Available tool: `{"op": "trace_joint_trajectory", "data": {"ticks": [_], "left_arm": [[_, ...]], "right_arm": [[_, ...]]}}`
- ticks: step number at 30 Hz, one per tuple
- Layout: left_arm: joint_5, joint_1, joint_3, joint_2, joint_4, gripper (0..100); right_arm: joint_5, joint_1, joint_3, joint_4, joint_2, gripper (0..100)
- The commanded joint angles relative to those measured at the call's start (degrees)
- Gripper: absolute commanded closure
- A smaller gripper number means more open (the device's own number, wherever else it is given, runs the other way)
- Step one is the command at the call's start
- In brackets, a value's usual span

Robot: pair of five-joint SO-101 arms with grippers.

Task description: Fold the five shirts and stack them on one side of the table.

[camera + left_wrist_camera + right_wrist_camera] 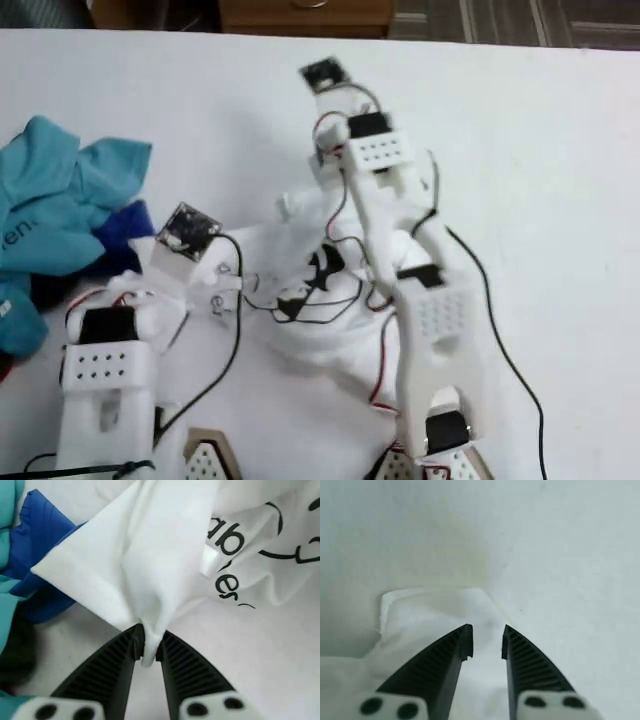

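So the left arm (100, 375) and right arm (435, 320) are both white plastic shells with grids of small holes, black servos (368, 125) and loose red and black cables (237, 330). The left hand (147, 650) and right hand (486, 642) have black ribbed fingers (107, 667).

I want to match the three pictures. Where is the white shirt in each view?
High view: the white shirt lies mid-table under both arms, right of the blue shirt.
Left wrist view: a fold of the shirt is pinched in the left gripper's shut jaws.
Right wrist view: its corner lies just beyond the right gripper's open jaws.
Shared landmark: the black print, in the high and left wrist views.
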Motion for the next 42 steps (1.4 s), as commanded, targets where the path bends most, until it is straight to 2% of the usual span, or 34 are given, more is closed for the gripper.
{"op": "trace_joint_trajectory", "data": {"ticks": [1, 8, 13, 21, 27, 35, 42], "left_arm": [[-0.70, -0.62, -0.84, -0.35, 0.53, 97], [-0.70, -0.62, -0.84, -0.35, 0.00, 97], [-0.70, -0.62, -0.84, -0.35, -1.14, 97], [-0.70, -0.62, -0.84, -0.35, -0.79, 97], [-0.70, -0.62, -0.84, -0.35, -0.79, 97], [-0.70, -0.62, -0.75, -0.35, -0.79, 97], [-0.70, -0.62, -0.75, -0.35, -1.14, 97]], "right_arm": [[-0.18, -1.80, -13.80, 6.90, 9.54, 89.2], [1.05, -3.12, -36.31, 28.62, 20.62, 89.6], [4.04, -2.33, -36.75, 28.35, 16.57, 89.7], [4.84, -1.98, -31.74, 28.18, 7.16, 89.4], [4.40, 1.45, -31.56, 22.46, 9.27, 89.1], [4.40, 0.84, -31.65, 16.04, 16.48, 72.9], [4.84, -2.15, -31.38, 16.48, 19.38, 72.0]]}}
